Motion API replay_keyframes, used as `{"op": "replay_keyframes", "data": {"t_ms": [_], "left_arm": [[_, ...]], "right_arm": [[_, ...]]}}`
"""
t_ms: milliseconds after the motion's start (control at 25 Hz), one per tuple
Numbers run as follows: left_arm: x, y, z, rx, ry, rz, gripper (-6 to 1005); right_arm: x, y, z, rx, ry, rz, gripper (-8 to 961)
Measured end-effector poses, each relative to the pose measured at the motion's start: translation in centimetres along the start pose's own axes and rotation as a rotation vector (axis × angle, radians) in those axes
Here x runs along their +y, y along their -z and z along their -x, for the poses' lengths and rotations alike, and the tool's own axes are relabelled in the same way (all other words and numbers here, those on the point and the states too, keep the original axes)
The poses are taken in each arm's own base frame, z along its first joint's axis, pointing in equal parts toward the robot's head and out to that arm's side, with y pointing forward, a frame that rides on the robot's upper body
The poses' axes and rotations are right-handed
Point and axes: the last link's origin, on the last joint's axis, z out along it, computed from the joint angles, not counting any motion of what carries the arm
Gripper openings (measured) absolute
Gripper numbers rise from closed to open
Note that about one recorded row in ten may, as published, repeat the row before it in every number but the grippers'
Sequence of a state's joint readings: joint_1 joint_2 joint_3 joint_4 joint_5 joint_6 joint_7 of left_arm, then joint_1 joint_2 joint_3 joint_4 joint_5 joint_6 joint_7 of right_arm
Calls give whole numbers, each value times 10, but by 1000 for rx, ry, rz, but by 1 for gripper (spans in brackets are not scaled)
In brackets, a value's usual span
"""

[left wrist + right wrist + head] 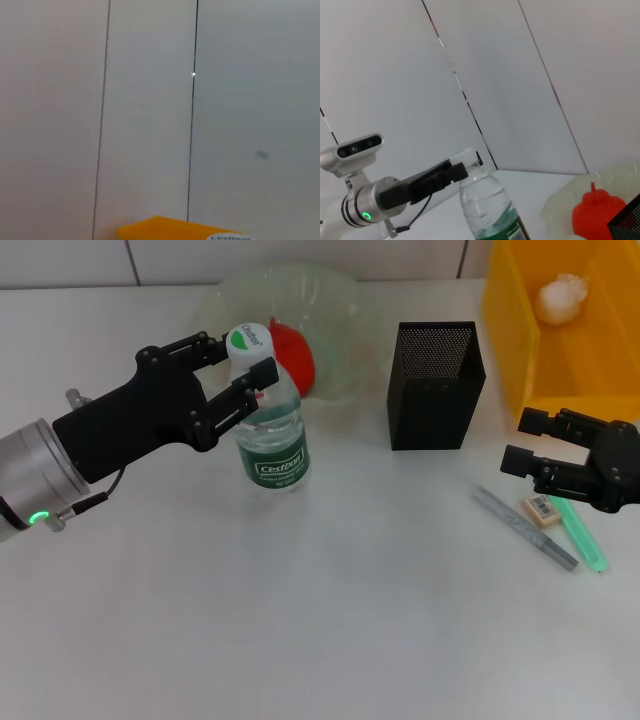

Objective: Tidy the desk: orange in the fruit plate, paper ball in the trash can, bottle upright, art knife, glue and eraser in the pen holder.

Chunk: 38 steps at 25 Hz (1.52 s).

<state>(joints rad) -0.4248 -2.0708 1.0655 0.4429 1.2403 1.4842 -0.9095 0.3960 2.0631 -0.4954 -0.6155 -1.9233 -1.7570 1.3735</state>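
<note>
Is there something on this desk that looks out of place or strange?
Yes. Three small items lie loose on the table instead of in the pen holder: a grey art knife, an eraser and a green stick, beside the right gripper. The fruit plate holds a red object, not an orange.

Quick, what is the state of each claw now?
Left claw: partly closed, fingers on either side of the upright bottle neck, holding it.
Right claw: open, holding nothing, above the eraser.
</note>
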Motion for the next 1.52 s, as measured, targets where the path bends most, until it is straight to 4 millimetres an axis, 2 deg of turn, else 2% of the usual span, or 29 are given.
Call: {"op": "replay_keyframes", "data": {"t_ms": [400, 760, 1000, 1120, 1240, 1320, 1360, 1400, 1520], "left_arm": [[-1, -6, 16, -49, 10, -39, 433], [3, -4, 17, -38, 39, -36, 433], [5, -1, 17, -27, 43, -30, 503], [7, 2, 14, -3, 46, -24, 676], [10, 12, 2, 86, 49, -15, 676], [16, 29, -13, 198, 45, 14, 675], [16, 29, -13, 198, 45, 14, 675], [22, 50, -28, 279, 46, 62, 675], [27, 64, -35, 267, 68, 138, 675]], "right_arm": [[2, -3, -4, -9, -1, 9, 799], [4, -2, -6, -9, -7, 16, 799], [4, -3, -5, -7, -4, 21, 799], [4, -3, -5, -8, -4, 21, 799], [4, -3, -4, -14, -2, 23, 798], [4, -4, -2, -25, 2, 28, 798], [4, -4, 0, -31, 4, 30, 798], [3, -4, 3, -35, 9, 31, 798], [1, -5, 6, -34, 12, 34, 798]]}}
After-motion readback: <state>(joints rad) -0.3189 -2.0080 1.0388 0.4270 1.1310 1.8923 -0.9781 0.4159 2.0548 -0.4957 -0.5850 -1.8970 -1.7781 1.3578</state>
